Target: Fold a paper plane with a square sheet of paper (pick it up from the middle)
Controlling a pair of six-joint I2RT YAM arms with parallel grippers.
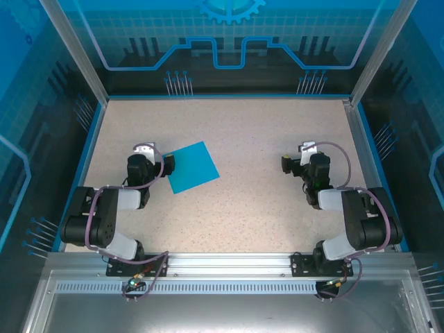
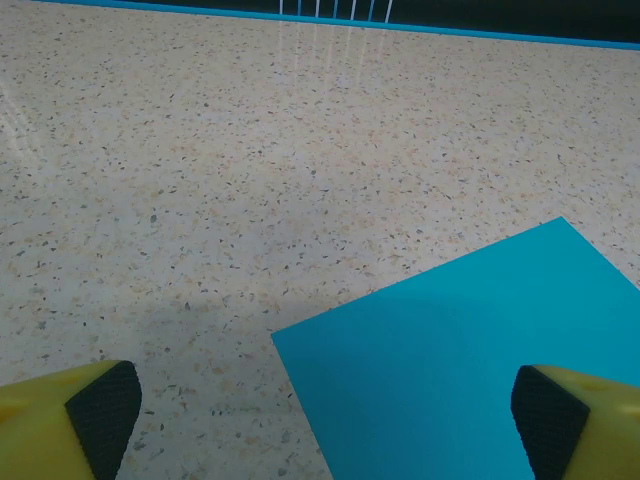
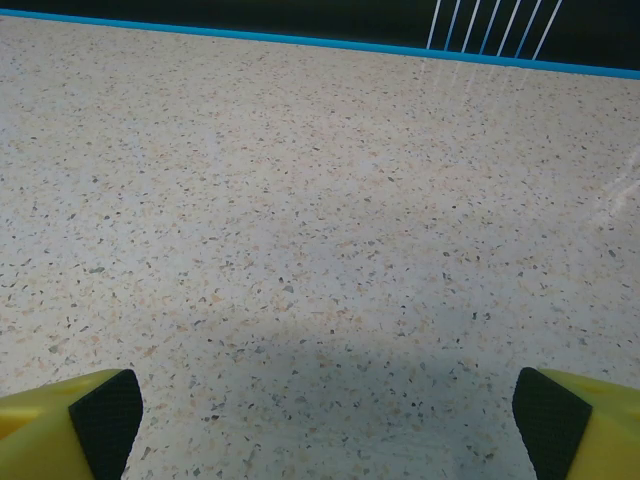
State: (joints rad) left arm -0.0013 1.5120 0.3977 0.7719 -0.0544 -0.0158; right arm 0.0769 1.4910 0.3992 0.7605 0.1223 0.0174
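Observation:
The square sheet of paper (image 1: 193, 166) lies flat and unfolded on the speckled table, left of centre, turned slightly askew. In the left wrist view the sheet (image 2: 470, 370) fills the lower right, one corner pointing left between the fingers. My left gripper (image 1: 165, 164) sits at the sheet's left edge, open wide, its yellow fingers with black pads (image 2: 105, 415) low at both frame corners. My right gripper (image 1: 287, 164) rests far right of the sheet, open over bare table, its black pads (image 3: 545, 420) spread apart.
The speckled table (image 1: 250, 201) is bounded by a blue rim (image 1: 229, 96) at the back and aluminium posts (image 1: 73, 48) at the corners. Transparent blue panels wall in the cell. A metal rail (image 1: 229, 263) carries both arm bases at the near edge.

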